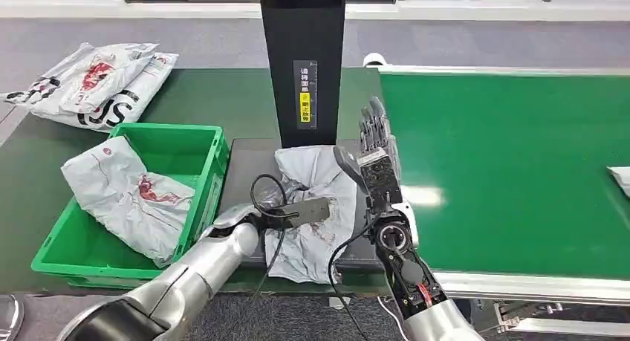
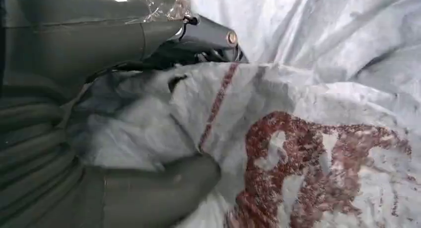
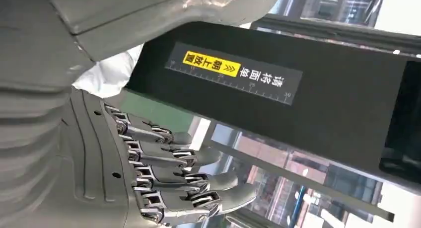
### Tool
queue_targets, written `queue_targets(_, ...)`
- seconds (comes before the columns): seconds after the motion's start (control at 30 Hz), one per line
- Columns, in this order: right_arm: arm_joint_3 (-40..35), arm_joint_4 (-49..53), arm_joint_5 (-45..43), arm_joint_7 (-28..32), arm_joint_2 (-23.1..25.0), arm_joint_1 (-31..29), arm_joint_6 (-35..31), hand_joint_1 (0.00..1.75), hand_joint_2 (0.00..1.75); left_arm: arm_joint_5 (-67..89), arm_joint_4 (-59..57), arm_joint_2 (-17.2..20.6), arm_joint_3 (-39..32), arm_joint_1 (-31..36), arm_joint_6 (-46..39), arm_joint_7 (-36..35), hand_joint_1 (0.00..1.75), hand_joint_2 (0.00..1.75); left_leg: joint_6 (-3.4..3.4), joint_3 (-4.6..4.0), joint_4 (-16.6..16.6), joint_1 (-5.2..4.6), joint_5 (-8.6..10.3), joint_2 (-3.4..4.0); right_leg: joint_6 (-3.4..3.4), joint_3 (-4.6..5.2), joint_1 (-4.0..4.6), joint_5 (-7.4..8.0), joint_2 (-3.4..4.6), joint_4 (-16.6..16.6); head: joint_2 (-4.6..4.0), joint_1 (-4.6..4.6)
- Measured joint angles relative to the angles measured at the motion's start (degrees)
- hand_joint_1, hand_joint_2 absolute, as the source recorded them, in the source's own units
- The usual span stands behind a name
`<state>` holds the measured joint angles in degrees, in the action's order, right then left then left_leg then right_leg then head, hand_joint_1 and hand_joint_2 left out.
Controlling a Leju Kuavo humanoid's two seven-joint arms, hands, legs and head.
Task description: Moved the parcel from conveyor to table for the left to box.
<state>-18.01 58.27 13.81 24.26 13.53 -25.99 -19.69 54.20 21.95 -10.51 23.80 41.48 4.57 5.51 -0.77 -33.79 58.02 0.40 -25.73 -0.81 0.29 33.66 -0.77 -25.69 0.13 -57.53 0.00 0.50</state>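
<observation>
Parcel (image 1: 316,207): on the table, clamped between our left hand (image 1: 297,211) thumb and fingers.
Right hand (image 1: 377,151): fingers spread, empty, beside parcel.
Risk: we judge the slick film could slip en route to the bin (image 1: 212,144).

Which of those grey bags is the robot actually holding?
The crumpled parcel on the dark platform before the black post; the left hand grips it. Others lie untouched.
</observation>
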Motion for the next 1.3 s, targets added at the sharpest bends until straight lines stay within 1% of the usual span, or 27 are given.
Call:
queue_targets(0.2, 0.0, -0.3, 0.0, -0.1, 0.0, 0.0, 0.0, 0.00, 1.75, 0.3, -0.9, 0.3, 0.0, 1.0, 0.0, 0.0, 1.75, 1.75, -0.03, 0.13, 0.0, 0.00, 0.02, 0.01, -0.03, -0.08, 0.03, 0.02, 0.02, 0.0, -0.02, 0.00)
queue_targets(0.6, 0.0, -0.3, 0.1, -0.2, 0.0, 0.0, 0.3, 0.00, 1.75, 0.3, -1.6, 0.3, 0.0, 1.0, -0.2, 0.0, 1.75, 1.75, -0.03, 0.10, 0.0, 0.01, 0.01, 0.02, -0.04, -0.06, 0.03, 0.01, 0.05, 0.0, -0.02, 0.00)
queue_targets(0.7, 0.0, -0.5, 0.2, -0.3, 0.0, 0.0, 0.3, 0.00, 1.75, 0.3, -1.6, 0.3, 0.0, 1.1, -1.7, 0.6, 1.75, 1.75, -0.03, 0.11, 0.0, 0.01, 0.01, 0.02, -0.04, -0.05, 0.03, 0.01, 0.06, 0.0, 0.00, 0.00)
queue_targets(0.8, 0.5, -0.5, 0.2, -0.4, 0.0, 0.2, -0.2, 0.00, 1.75, -0.9, -1.5, 0.4, 0.0, 1.0, -6.2, 2.8, 1.75, 1.75, -0.04, 0.10, 0.0, 0.00, 0.02, 0.04, -0.05, 0.00, 0.03, 0.02, 0.08, 0.0, 0.00, 0.00)
queue_targets(0.9, 1.2, -0.1, 0.2, -0.4, 0.0, 1.6, -1.1, 0.00, 1.75, -2.5, 0.6, 0.7, -1.0, 0.5, -14.1, 4.3, 1.75, 1.75, -0.04, 0.00, 0.0, 0.01, 0.04, 0.07, -0.04, 0.10, 0.04, 0.04, 0.08, 0.0, 0.00, 0.00)
queue_targets(0.97, 1.7, 0.5, 0.5, -0.4, -0.1, 2.7, -1.9, 0.00, 1.75, -2.5, 3.6, 0.9, -2.3, 0.5, -20.1, 4.4, 1.75, 1.75, -0.07, -0.12, 0.0, 0.01, 0.09, 0.05, -0.02, 0.21, 0.03, 0.07, 0.07, 0.0, 0.00, 0.00)
queue_targets(1.03, 1.8, 0.9, 0.5, 0.1, -0.1, 3.5, -3.2, 0.00, 1.75, 0.6, 9.6, 1.1, -3.5, -0.6, -29.7, 3.2, 1.75, 1.75, -0.08, -0.22, 0.0, 0.01, 0.08, 0.07, -0.03, 0.30, 0.03, 0.07, 0.09, 0.0, -0.02, 0.00)
queue_targets(1.07, 1.8, 0.9, 0.5, 0.4, -0.1, 3.7, -3.6, 0.00, 1.75, 2.5, 12.8, 1.3, -4.0, -0.9, -33.0, 2.1, 1.75, 1.75, -0.08, -0.27, 0.0, 0.01, 0.08, 0.07, -0.03, 0.34, 0.03, 0.07, 0.10, 0.0, 0.00, 0.00)
queue_targets(1.17, 1.8, 0.9, -0.6, 1.3, -0.1, 3.7, -4.7, 0.00, 1.75, 6.0, 22.5, 2.7, -6.1, -1.9, -36.4, 0.6, 1.75, 1.75, -0.09, -0.35, 0.0, 0.01, 0.06, 0.11, -0.03, 0.46, 0.02, 0.06, 0.14, 0.0, -0.02, 0.00)
queue_targets(1.3, 1.8, 0.0, -1.8, 1.4, -0.1, 3.3, -5.2, 0.00, 1.75, 8.4, 28.8, 4.2, -8.2, -2.8, -38.6, 0.1, 1.75, 1.75, -0.09, -0.44, 0.0, 0.02, 0.06, 0.07, -0.03, 0.52, 0.06, 0.05, 0.12, 0.0, 0.00, 0.00)
